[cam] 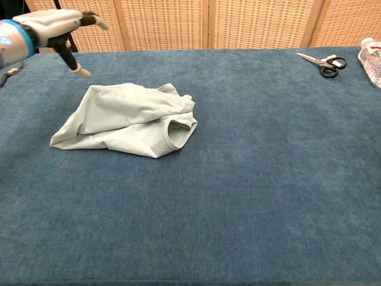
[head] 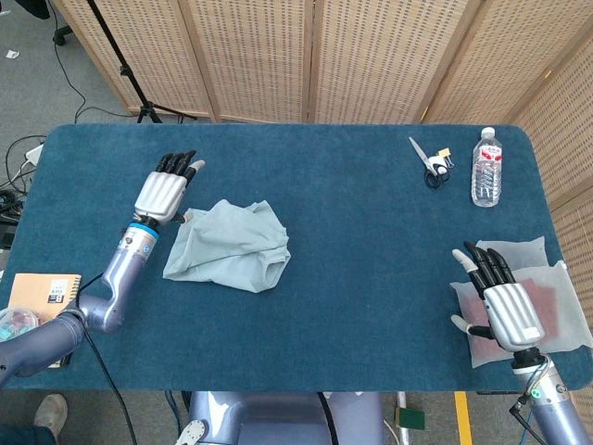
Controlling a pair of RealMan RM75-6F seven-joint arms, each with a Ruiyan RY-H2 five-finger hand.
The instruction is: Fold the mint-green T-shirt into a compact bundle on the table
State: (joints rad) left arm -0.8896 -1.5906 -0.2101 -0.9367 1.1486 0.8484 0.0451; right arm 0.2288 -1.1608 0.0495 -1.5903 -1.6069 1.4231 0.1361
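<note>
T-shirt (head: 229, 245), mint-green: loosely bundled on table (head: 371, 278), scissors (head: 432, 162) well apart. Soft, light, limp; best gathered at a folded edge. Left hand (head: 167, 189) just beside it, fingers spread, empty. Right hand (head: 498, 298) likewise empty.

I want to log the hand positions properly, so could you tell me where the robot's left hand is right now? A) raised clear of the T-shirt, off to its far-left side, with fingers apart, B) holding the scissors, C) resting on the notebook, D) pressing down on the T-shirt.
A: the left hand is beside the T-shirt, not touching it, fingers spread and holding nothing; the chest view shows it lifted above the table.
</note>
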